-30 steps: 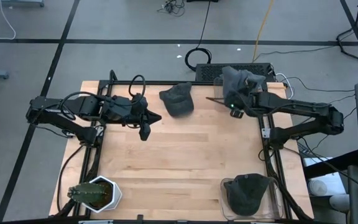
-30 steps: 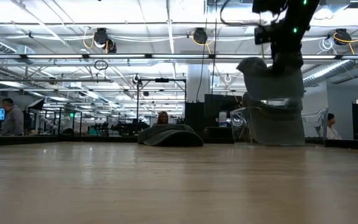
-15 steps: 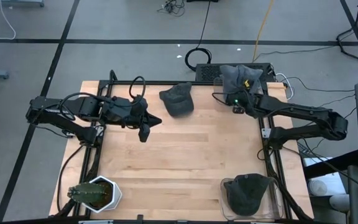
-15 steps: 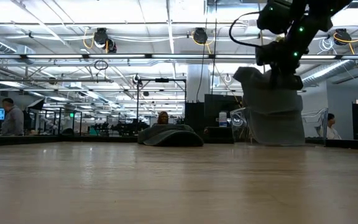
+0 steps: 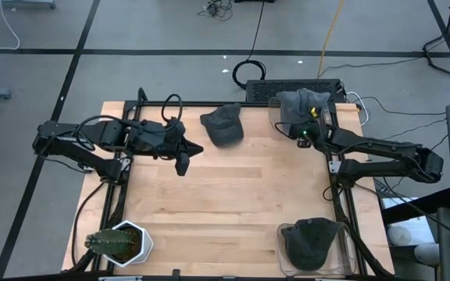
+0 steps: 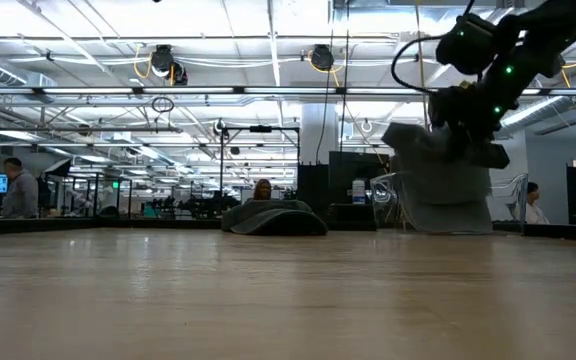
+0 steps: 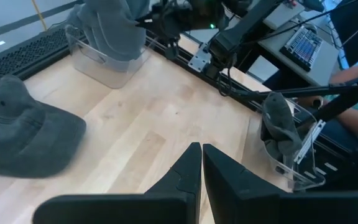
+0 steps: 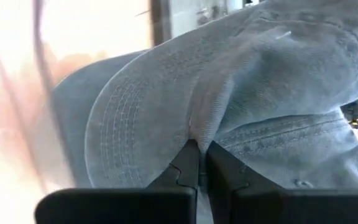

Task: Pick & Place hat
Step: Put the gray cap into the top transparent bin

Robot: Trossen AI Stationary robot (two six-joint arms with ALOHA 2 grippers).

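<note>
Lowering grey cap into clear bin at table's 1 o'clock, right gripper pinched on fabric; shd release only once seated. Left gripper together, idle at 9.

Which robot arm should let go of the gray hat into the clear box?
The right arm, probably. Its end effector is shut on the gray hat, over the clear bin at the table's far right corner. The left end effector is shut, empty, far off.

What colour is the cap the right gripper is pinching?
Grey denim-like fabric cap with visible stitching, clearest in the right wrist view.
</note>
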